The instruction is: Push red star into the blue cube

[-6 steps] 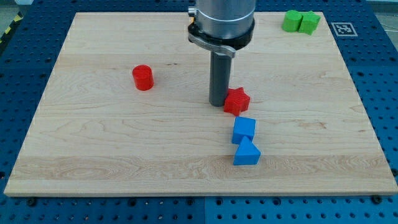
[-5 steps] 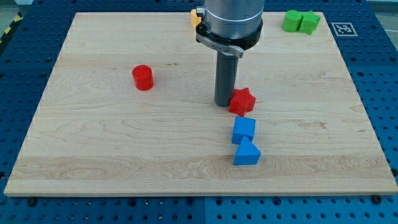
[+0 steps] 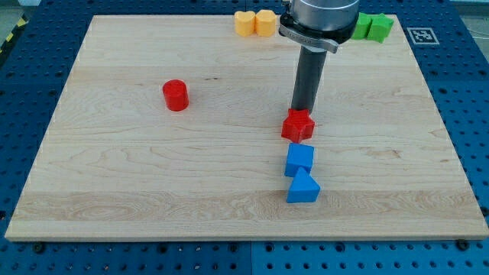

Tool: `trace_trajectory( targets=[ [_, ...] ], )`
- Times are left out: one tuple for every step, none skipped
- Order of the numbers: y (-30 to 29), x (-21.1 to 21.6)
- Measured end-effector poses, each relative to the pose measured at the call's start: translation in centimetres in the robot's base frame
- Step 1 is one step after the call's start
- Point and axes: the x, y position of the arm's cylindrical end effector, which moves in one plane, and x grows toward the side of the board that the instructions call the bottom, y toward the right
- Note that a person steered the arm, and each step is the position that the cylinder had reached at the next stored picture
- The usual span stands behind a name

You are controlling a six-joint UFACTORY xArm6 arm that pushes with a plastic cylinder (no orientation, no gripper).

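The red star (image 3: pixel 297 126) lies right of the board's middle. The blue cube (image 3: pixel 299 159) sits just below it, with a thin gap or bare contact between them; I cannot tell which. My tip (image 3: pixel 303 111) stands at the star's top edge, touching or almost touching it from the view's top. The dark rod rises from there to the arm's grey body at the view's top.
A blue triangular block (image 3: pixel 303 188) lies just below the blue cube. A red cylinder (image 3: pixel 176 95) stands at the left. Two yellow blocks (image 3: pixel 255 22) and two green blocks (image 3: pixel 371 27) sit along the board's top edge. The wooden board (image 3: pixel 114 183) lies on a blue perforated table.
My tip has moved from the star's left side round to its top edge. The arm's body shifted right, uncovering the yellow blocks. The star has barely moved.
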Motion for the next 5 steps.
trace_trajectory(
  targets=[
    [0.0, 0.4],
    [0.0, 0.9],
    [-0.1, 1.0],
    [-0.1, 1.2],
    [-0.1, 1.9]
  ],
)
